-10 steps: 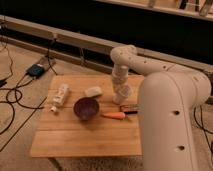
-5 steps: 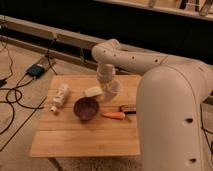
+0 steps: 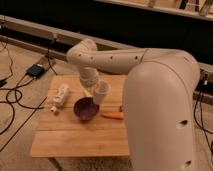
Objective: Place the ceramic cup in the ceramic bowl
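The white ceramic cup hangs tilted in the air, just above the far right rim of the dark purple ceramic bowl. The bowl sits near the middle of the wooden table. My gripper comes down from the arm's white wrist and is shut on the cup, holding it on its left side. The cup does not touch the bowl.
A long white bottle lies left of the bowl. An orange stick-like object lies right of the bowl. My large white arm covers the table's right side. Cables and a dark box lie on the floor to the left.
The arm has swung left with the cup, from over the table's right side to just above the bowl's right rim. The pale lump behind the bowl is now hidden by the gripper.
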